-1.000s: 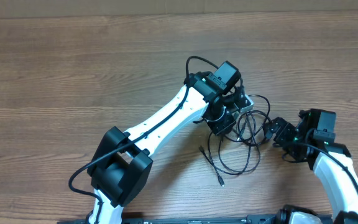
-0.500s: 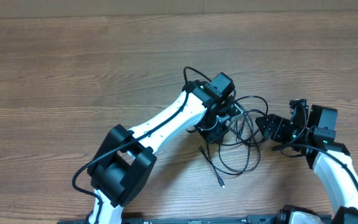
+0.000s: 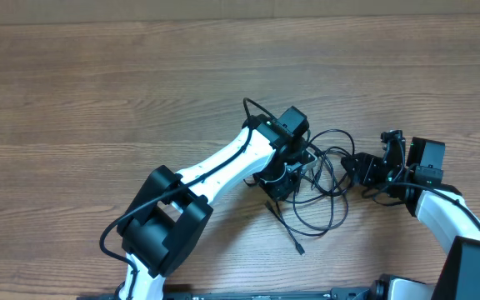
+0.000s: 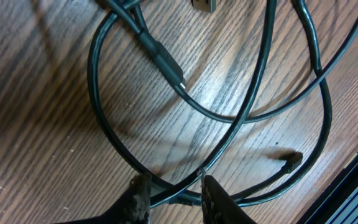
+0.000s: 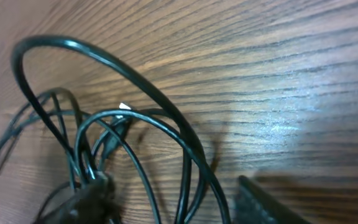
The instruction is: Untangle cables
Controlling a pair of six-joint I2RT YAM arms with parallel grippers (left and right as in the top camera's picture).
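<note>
**Both arms working into the tangle**

Left gripper [image 4: 173, 198], jaws narrowed, is lowering over the cables [image 3: 327, 179]. Right gripper [image 3: 358, 169] has slid in against the heap mid-tabletop [image 3: 98, 100], jaws closing; grip uncertain. Loops are spreading, still crossed.

black cables [image 3: 327, 187] (one silvery plug) on brown wood-grain table [image 3: 98, 100].

Glossy black rubbery cables [image 4: 241, 118] lie on grained, faintly shiny wooden table [image 3: 98, 100].
</note>
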